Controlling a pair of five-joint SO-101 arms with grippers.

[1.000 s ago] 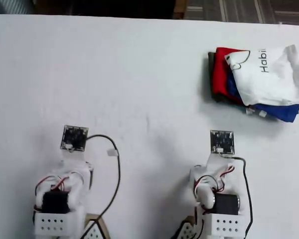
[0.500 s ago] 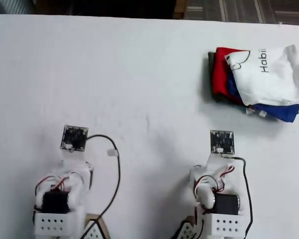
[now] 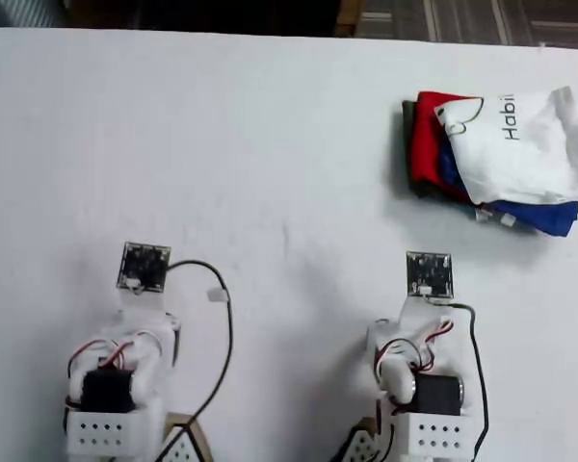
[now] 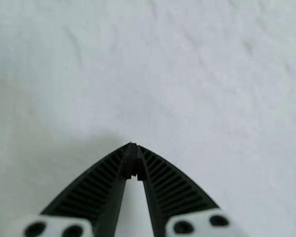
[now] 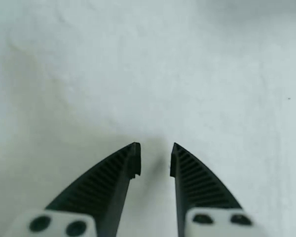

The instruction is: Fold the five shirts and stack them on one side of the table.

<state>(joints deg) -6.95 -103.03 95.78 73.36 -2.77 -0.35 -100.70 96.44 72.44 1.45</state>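
The left pincer [image 4: 132,149] is clenched, its two black ribbed fingers [image 4: 101,190] pressed together at the tips with nothing between them, and it hangs close over the white table [image 4: 197,69]. Bare white surface lies ahead of it and to either side. The right pincer [image 5: 154,159] is released: its fingers [image 5: 111,185] stand a little apart with a narrow gap at the tips, it grasps nothing, and it too is low over the table with a faint shadow just under the tips. In the high view the two arms [image 3: 116,385] [image 3: 419,380] sit folded back at the near edge, side by side and well apart. Each has a small square camera board [image 3: 144,267] at its front end. I cannot tell from the wrist views which arm is which. A black cable [image 3: 228,332] loops out beside each of them. Well out ahead of both pincers, far nearer one arm than the other and off to that arm's outer side, lies the pile of shirts [image 3: 491,159]. A white shirt [image 3: 525,144] is on top, with a blue shirt [image 3: 544,218] sticking out beneath it on the side nearer the arms. A red shirt [image 3: 427,144] and a dark shirt [image 3: 407,144] show at the edge facing the other arm. The layers overlap unevenly, and how many shirts the pile holds cannot be counted.
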